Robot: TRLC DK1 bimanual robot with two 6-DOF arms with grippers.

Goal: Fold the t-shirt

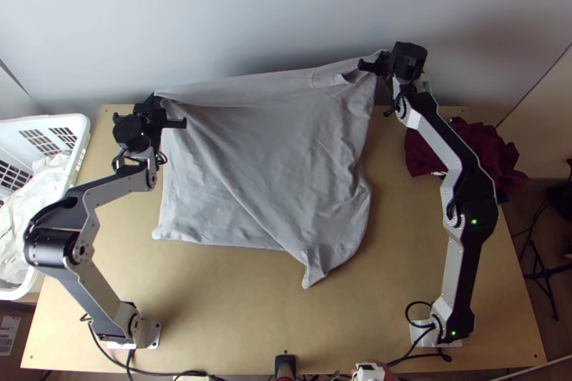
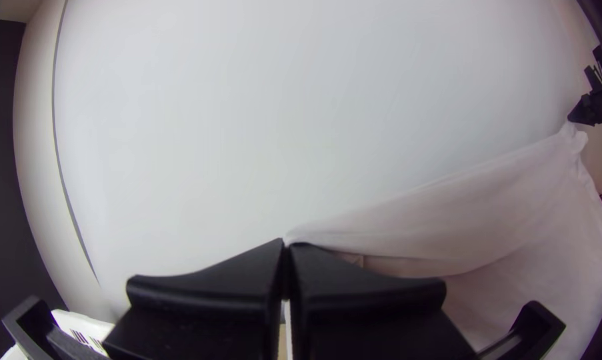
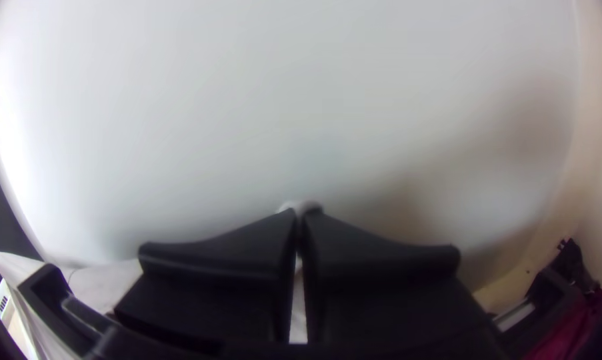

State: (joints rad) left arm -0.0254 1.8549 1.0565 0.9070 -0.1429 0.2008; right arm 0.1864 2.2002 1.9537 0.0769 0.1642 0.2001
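T-shirt [image 1: 275,166], grey, stretched between two grippers above the table [image 1: 286,309].
Its far edge is pinched at one end by the closed fingers of the left gripper [image 1: 156,99] and at the other by those of the right gripper [image 1: 384,59]; the cloth is draped toward the near side, crossed by a diagonal crease.
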